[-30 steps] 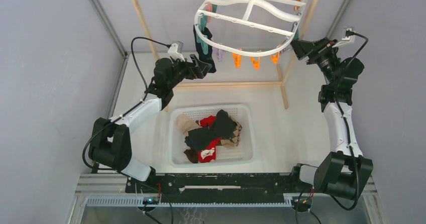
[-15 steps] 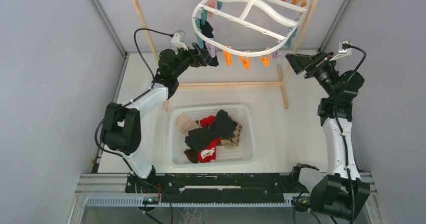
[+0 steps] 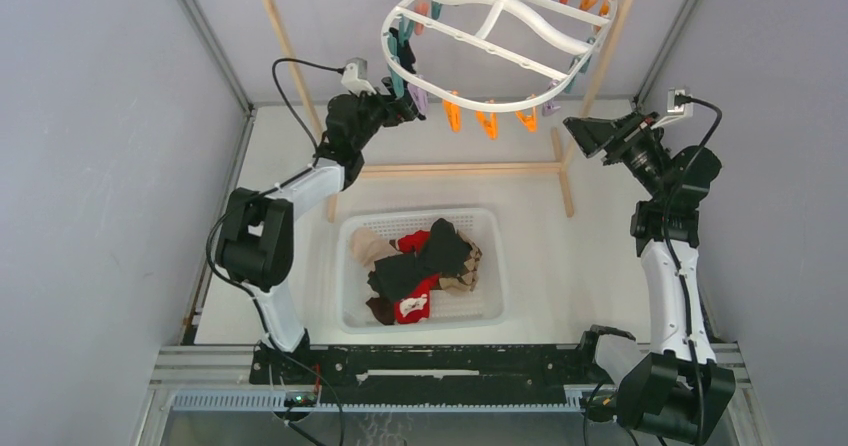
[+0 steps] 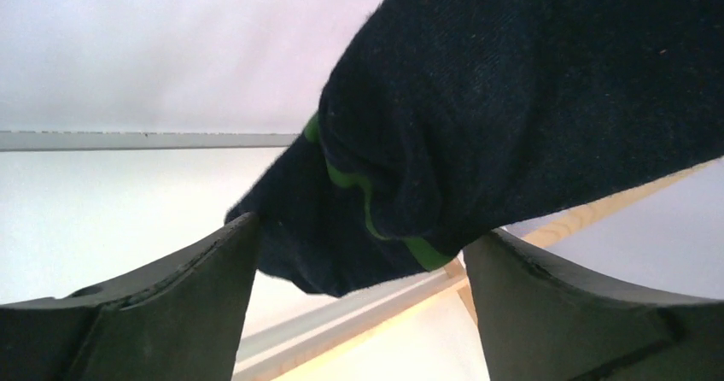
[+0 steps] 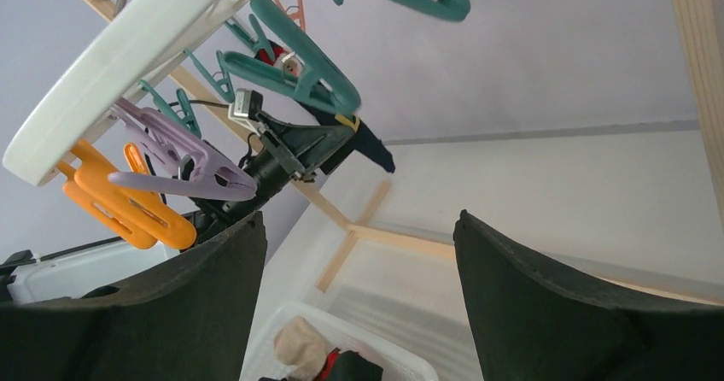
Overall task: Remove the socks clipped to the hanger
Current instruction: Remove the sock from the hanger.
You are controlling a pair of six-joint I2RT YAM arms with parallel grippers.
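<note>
left hand (image 4: 365,227) is spread wide around the clipped sock (image 4: 529,99), ready to yank it off the hanger (image 5: 111,56); right hand (image 5: 359,219) just gapes empty.

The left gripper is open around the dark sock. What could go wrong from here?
1. The left gripper frames only the lower end of the sock; a shallow grip may slip when pulled.
2. The hanger hangs tilted, and the open right gripper is not touching it, so a pull could swing it instead of freeing the sock.
</note>
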